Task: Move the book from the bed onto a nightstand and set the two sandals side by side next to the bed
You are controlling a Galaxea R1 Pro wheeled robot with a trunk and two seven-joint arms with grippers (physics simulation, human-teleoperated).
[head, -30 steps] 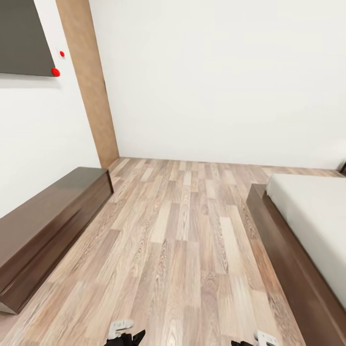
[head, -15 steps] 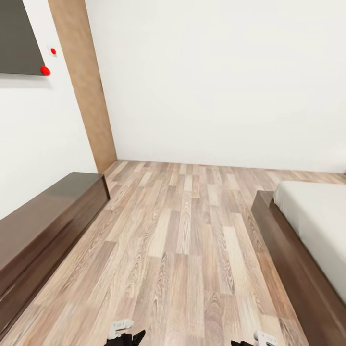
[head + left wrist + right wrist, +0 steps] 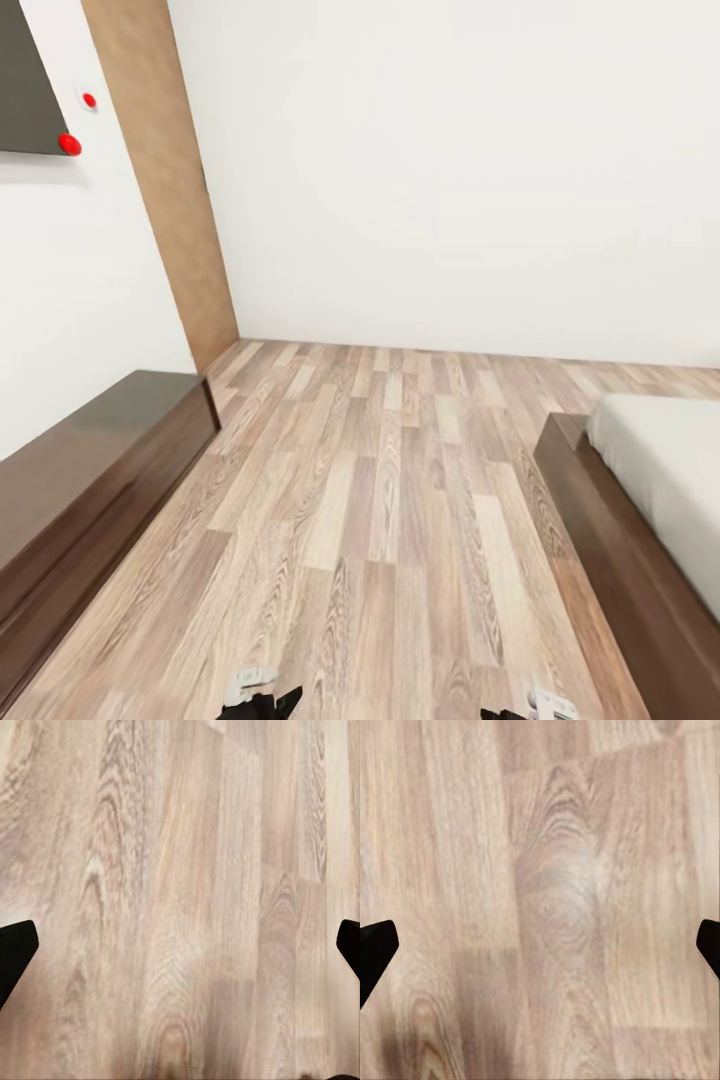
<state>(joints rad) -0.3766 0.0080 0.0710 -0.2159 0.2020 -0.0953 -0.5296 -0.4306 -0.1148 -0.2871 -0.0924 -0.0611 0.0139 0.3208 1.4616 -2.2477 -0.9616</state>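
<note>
Bright even light, soft render, faint sheen on the floor (image 3: 380,520), wide-angle stretch at edges

Right wrist view: wood-plank floor (image 3: 547,892), pale brown grain, plank seams visible. Right end effector (image 3: 540,949) fingertips (image 3: 375,945) dark at opposite frame edges, spread wide, nothing between.

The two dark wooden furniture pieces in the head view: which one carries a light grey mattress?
The bed at the right; the long low bench along the left wall has a bare glossy top.

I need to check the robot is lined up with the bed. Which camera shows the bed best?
The head view: the bed runs along its right side, grey mattress on a dark frame. Both wrist views look down on the wood floor, with dark fingertips at their edges.
</note>
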